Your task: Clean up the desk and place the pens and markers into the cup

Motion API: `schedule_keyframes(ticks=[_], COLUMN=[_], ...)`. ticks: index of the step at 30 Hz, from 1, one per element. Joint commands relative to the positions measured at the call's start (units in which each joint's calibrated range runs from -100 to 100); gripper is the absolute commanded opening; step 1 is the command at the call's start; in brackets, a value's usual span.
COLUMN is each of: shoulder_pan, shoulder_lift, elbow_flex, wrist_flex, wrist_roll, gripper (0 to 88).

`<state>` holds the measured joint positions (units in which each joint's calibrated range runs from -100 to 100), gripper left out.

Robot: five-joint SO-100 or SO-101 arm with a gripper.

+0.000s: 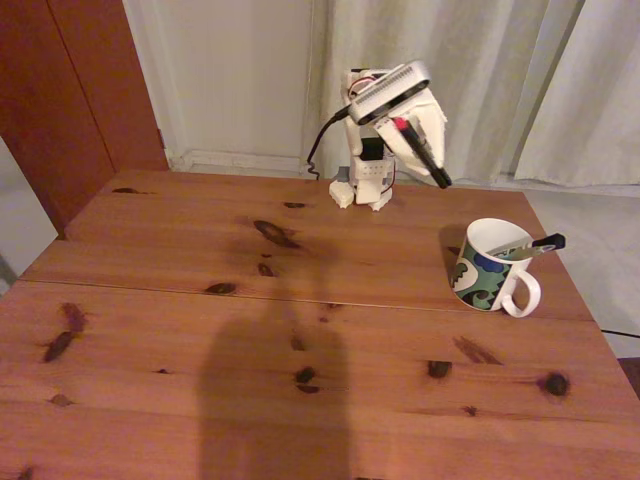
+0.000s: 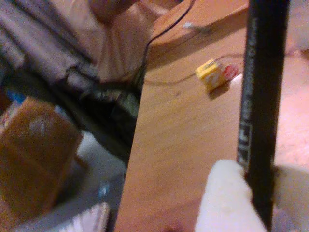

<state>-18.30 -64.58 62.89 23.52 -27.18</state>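
— What's it got hold of right now?

— The gripper [image 2: 256, 193] is clamped on the black pen [image 2: 260, 96]; in the wrist view the pale fingers [image 2: 222, 203] squeeze its barrel from both sides. From the fixed view the pen [image 1: 418, 148] is up in the air above the desk, red end high, tip slanting down towards the cup [image 1: 490, 268].

— So how much is done?

— At least one tool already stands in the cup, a dark-capped one [image 1: 535, 244] leaning over the rim on the handle side. There may be a second beside it, but it's too small for me to be sure.

— And the desk?

— I see no loose pens on the desk [image 1: 200, 330], so I'd judge this is the last one: carry it across and drop it in.
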Motion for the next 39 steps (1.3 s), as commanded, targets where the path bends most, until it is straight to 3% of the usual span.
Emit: schedule_keyframes(ticks=[1,8,15,32,39], shoulder_pan=[-2.9,-4.7,-6.3,-15.0,-17.0], shoulder_lift=[-1.3,-1.7,-1.4,-1.7,-2.0], elbow_flex=[0.6,4.4,3.4,3.8,4.1], wrist_flex=[-0.9,3.1,2.6,2.4,-4.0], wrist_roll=[5.4,16.9,20.0,19.3,14.7], gripper=[0.6,0.6,0.6,0.6,0.6])
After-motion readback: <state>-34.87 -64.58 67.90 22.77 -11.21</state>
